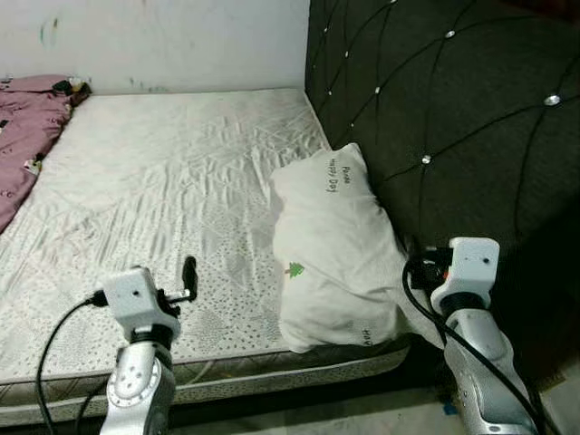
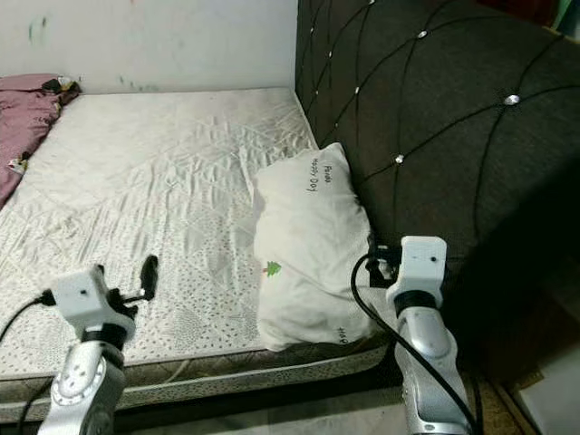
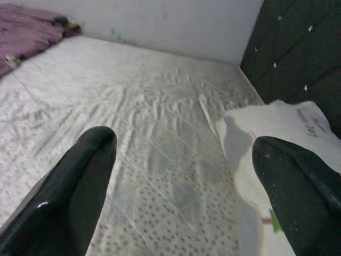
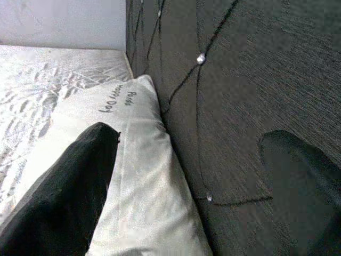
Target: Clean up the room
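White puffy pillow (image 1: 333, 249), quilted mattress (image 1: 163, 208)

Both arms: silver metallic forearm shells, rounded and tapering toward the wrist, dark ring joint below each wrist block. Wrist blocks are white, boxy, rounded corners, small dark dot on the face. Black cable loops off the left block down past the forearm; thicker black cable runs along the right forearm from its block. Left gripper (image 3: 184, 181): two long glossy black fingers (image 3: 69, 197), rounded tips. Right gripper (image 4: 194, 176): same black fingers (image 4: 64, 197), matte in shade.
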Robot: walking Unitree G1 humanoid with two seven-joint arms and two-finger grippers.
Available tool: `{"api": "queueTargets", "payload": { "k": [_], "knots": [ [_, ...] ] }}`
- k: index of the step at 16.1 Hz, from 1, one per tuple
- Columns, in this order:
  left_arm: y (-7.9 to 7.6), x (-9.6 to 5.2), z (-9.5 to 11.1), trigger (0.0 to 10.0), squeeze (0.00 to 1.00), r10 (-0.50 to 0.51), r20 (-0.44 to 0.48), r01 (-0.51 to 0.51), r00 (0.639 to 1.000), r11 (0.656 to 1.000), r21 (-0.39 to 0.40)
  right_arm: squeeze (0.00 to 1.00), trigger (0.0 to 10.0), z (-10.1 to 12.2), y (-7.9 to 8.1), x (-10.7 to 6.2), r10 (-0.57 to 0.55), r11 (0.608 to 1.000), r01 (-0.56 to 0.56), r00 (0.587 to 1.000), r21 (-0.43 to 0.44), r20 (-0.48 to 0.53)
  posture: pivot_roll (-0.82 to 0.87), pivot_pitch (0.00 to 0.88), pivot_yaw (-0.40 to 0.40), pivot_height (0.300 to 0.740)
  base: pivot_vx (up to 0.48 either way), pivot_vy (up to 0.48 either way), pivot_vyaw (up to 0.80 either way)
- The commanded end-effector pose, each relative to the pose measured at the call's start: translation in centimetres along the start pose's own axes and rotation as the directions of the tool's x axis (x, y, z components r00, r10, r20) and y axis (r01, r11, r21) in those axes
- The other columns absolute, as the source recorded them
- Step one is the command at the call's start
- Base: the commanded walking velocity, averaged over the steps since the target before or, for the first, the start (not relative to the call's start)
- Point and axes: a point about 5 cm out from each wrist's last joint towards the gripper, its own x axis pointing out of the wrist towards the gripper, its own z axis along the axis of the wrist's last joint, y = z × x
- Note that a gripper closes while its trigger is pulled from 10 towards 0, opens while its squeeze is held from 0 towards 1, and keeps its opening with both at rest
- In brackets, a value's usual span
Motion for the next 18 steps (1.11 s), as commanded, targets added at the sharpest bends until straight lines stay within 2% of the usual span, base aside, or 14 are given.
{"api": "queueTargets", "payload": {
  "k": [1, 5, 10, 18],
  "knots": [
    [-0.11, -0.01, 0.33, 10.0, 0.0, -0.013, 0.003, 0.013, 1.0, 1.0, -0.002, 0.0, 10.0, 0.25, 0.1, -0.02, 0.011, 1.0, -0.011, 1.0, -0.001, 0.0, 0.01, 0.001, -0.002, 0.74, 0.0, 0.0, 0.0],
    [-0.43, 0.3, 0.63, 10.0, 0.0, -0.031, 0.006, 0.031, 1.0, 0.999, -0.013, 0.0, 10.0, 0.5, 0.53, 0.72, 0.02, 1.0, -0.02, 1.0, 0.008, 0.006, 0.01, 0.002, 0.001, 0.74, 0.0, 0.0, 0.0],
    [-0.68, 0.26, 0.76, 10.0, 0.0, -0.05, 0.001, 0.05, 0.999, 0.999, -0.02, 0.0, 10.0, 0.31, 0.65, 0.52, 0.019, 1.0, -0.019, 1.0, 0.011, -0.005, 0.01, 0.014, 0.004, 0.74, 0.0, 0.0, 0.0],
    [-0.94, 0.25, 0.73, 10.0, 0.0, -0.063, -0.01, 0.063, 0.998, 0.997, -0.036, 0.0, 10.0, 0.08, 0.92, 0.78, 0.044, 0.999, -0.044, 0.999, -0.001, -0.017, 0.01, 0.023, 0.0, 0.74, 0.0, 0.457, 0.0]
  ]
}}
